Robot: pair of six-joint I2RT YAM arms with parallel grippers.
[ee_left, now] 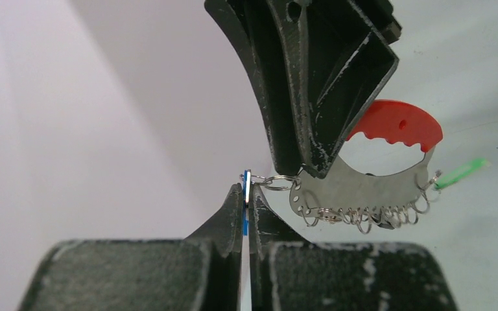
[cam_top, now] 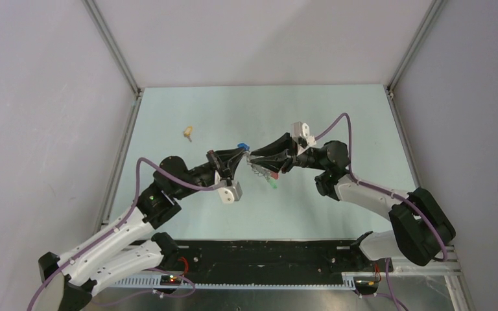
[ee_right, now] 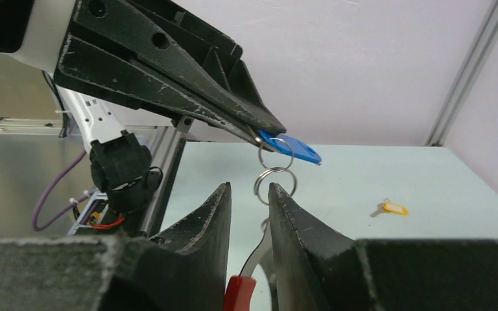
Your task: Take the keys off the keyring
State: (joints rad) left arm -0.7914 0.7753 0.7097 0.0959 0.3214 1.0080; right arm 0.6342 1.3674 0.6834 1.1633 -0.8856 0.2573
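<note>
My left gripper (cam_top: pixel 242 153) is shut on the blue key (ee_left: pixel 246 189), whose blue head (ee_right: pixel 293 148) sticks out past its tips in the right wrist view. Small split rings (ee_right: pixel 273 180) link that key to the keyring (ee_left: pixel 363 188), a silver arc with a red crescent (ee_left: pixel 395 123). My right gripper (cam_top: pixel 254 160) is opening with the keyring's arc (ee_right: pixel 259 254) between its fingers, above the table. The two grippers meet tip to tip. Several wire loops hang along the arc. A green key (ee_left: pixel 460 173) dangles from its far end and also shows in the top view (cam_top: pixel 272 184).
A yellow key (cam_top: pixel 187 133) lies loose on the pale green table (cam_top: pixel 337 110) at the back left; it also shows in the right wrist view (ee_right: pixel 392 208). Grey walls and metal corner rails (cam_top: pixel 113 45) enclose the table. A black strip runs along the near edge.
</note>
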